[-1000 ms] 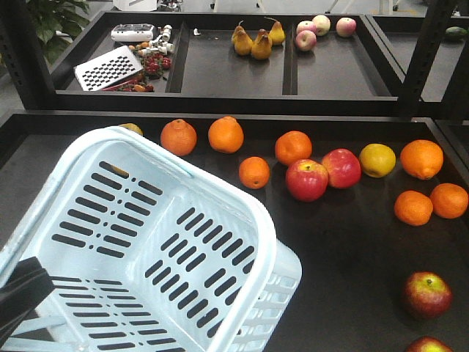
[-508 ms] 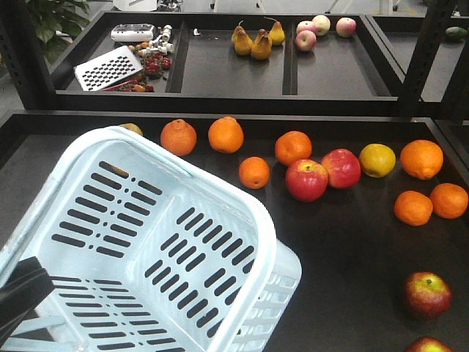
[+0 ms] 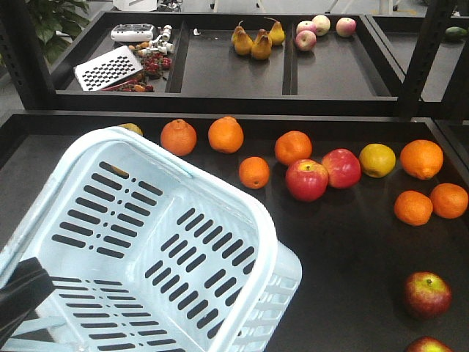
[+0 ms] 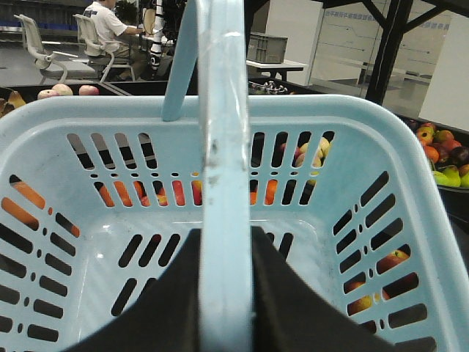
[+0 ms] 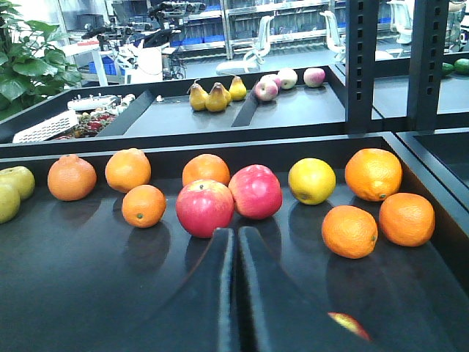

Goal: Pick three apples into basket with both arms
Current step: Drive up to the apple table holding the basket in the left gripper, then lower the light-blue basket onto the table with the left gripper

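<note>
The left arm (image 3: 20, 293) has its jaws clamped on the hinged handle (image 4: 223, 183) of the pale blue-white slotted plastic shopping basket (image 3: 161, 198). The handle bar runs straight up between the two black jaws, and the basket sits tilted beyond them over the black counter (image 3: 344, 249). I cannot tell whether it touches the counter. Through the slots to the right of these jaws, bits of red-and-yellow fruit show, too broken up by the slots to name.

The right arm (image 5: 256, 293) holds its jaws pressed together with only a thin slit between them, gripping nothing. Ahead and to the left of these jaws lie four round oranges (image 5: 127, 169). Straight ahead, two brighter pink-red apples (image 5: 204, 207) sit touching each other. Ahead and to the right are a round yellow citrus fruit (image 5: 312, 180) and three more oranges (image 5: 374, 174).

Just right of the right jaws and close in, a sliver of a dark maroon-red glossy apple (image 5: 350, 325) peeks out past the jaw. The front view shows two such dark apples (image 3: 426, 294) on the counter — well to the right of the basket and the left jaws, one nearer than the other, the nearer one cut off by the bottom edge.
</note>
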Motion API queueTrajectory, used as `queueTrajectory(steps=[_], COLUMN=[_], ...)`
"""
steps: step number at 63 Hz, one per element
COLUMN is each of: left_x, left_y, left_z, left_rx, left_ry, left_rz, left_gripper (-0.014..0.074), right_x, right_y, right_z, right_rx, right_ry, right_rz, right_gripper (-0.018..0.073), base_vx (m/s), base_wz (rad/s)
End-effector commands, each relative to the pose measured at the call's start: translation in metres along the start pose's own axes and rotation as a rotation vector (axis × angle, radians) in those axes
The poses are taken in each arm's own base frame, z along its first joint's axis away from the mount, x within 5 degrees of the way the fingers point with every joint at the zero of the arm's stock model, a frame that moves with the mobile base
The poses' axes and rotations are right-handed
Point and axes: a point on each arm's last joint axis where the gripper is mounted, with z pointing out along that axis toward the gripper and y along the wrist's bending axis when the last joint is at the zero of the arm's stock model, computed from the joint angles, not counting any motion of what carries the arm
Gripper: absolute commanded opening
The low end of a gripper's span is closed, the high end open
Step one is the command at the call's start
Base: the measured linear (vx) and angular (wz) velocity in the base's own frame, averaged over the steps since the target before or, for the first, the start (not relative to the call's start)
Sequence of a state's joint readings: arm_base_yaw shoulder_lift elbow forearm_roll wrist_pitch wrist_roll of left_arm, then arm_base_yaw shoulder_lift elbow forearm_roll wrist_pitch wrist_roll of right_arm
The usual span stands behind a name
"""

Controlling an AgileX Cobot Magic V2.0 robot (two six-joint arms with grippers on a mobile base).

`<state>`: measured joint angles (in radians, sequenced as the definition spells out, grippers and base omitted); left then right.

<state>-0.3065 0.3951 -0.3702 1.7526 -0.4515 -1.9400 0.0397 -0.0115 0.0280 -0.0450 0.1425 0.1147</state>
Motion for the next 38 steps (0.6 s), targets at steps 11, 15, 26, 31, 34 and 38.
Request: queueTrajectory(steps=[11, 15, 26, 31, 34, 38], left_x=[-0.014, -0.02, -0.044, -0.053, -0.056, -0.063], left_y=[-0.002, -0.002, 0.0, 0.002, 0.005, 0.008], left_z=[0.001, 0.003, 0.025, 0.042, 0.054, 0.071], left_rx=[0.0, 0.006, 0.054, 0.093, 0.118, 0.163], left_ry=[-0.015, -0.015, 0.03, 0.075, 0.108, 0.146], left_rz=[0.036, 0.041, 0.053, 0.084, 0.092, 0.11], left_gripper=[-0.0006, -0.0006, -0.0006, -0.0006, -0.0006, -0.0006], right_x=[-0.003, -0.003, -0.003, -0.003, -0.003, -0.003], right_y=[0.0, 0.0, 0.0, 0.0, 0.0, 0.0], right_z=[0.0, 0.0, 0.0, 0.0, 0.0, 0.0], right_rx=[-0.002, -0.002, -0.002, -0.002, -0.002, -0.002], right_ry=[-0.077, -0.077, -0.077, -0.077, -0.077, -0.077], right_rz=[-0.018, -0.018, -0.018, -0.018, -0.018, -0.018], right_gripper=[-0.0004, -0.0004, -0.0004, -0.0004, -0.0004, -0.0004], base_vx=[0.0, 0.0, 0.0, 0.0, 0.0, 0.0], base_wz=[0.0, 0.0, 0.0, 0.0, 0.0, 0.0])
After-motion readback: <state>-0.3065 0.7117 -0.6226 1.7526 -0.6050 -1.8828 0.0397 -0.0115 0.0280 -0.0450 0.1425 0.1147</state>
